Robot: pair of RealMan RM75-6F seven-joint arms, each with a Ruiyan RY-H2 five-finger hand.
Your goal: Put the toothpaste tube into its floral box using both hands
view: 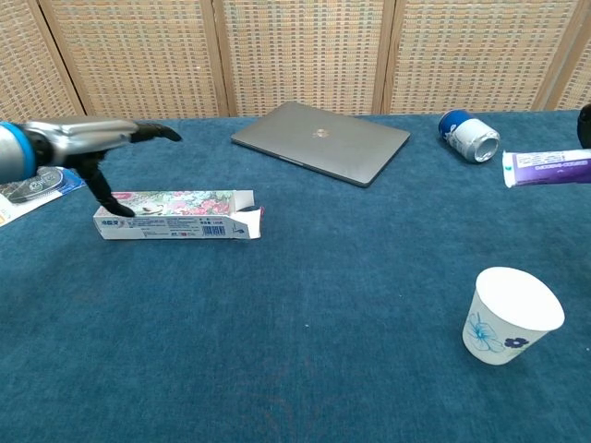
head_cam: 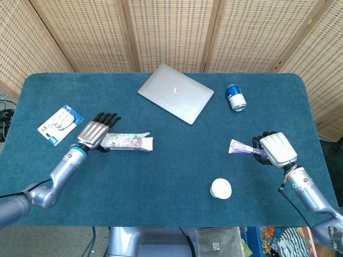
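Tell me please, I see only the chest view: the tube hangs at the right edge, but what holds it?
Observer: The right hand grips the toothpaste tube by one end; the free end points toward the box.
Operator: Where is the left hand over the box?
Observer: From above, the left hand covers the closed left end of the floral box, fingers stretched out.
Operator: Is the cup in the way?
Observer: The paper cup stands nearer the front edge, off the line from tube to box.

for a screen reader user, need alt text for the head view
Robot's left hand reaches over the closed end of a floral box on a blue table; its right hand holds a toothpaste tube near a paper cup.
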